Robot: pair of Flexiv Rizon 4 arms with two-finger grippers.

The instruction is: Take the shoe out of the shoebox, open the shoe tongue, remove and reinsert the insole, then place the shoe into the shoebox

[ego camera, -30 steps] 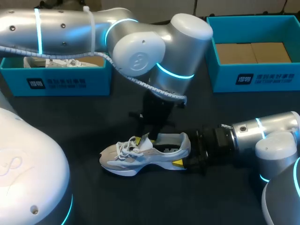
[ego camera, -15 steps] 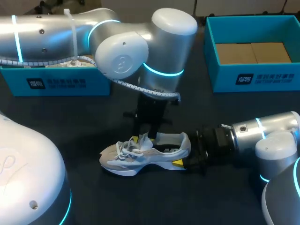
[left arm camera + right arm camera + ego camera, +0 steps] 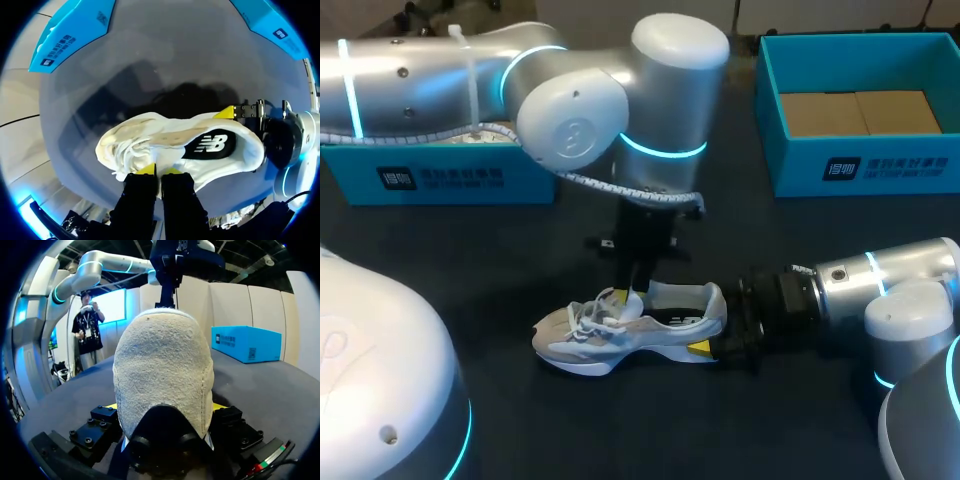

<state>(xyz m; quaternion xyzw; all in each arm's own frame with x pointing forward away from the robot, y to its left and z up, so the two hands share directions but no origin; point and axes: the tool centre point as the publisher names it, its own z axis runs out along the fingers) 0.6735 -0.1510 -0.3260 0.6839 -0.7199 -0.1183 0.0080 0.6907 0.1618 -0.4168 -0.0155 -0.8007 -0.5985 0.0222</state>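
Shoe (image 3: pixel 630 335) lies mid-counter on its sole, long axis along the front edge, toe toward the left edge and heel toward the right. Right jaws grip the heel from the right. Left jaws come straight down onto the shoe tongue (image 3: pixel 150 159), closed, and look pinched on it. So pull the tongue toewards. Shoebox (image 3: pixel 860 165) at the far right corner shows only its cardboard floor. You can't see into the far-left box (image 3: pixel 440 180) because the left arm covers it.

Bright, even light falls from overhead. The dark table (image 3: pixel 530 420) takes a soft shadow under the shoe (image 3: pixel 630 335), and a broader one ahead of the left gripper (image 3: pixel 159 170). Glare whitens the left arm (image 3: pixel 420 70), whose rings glow cyan.
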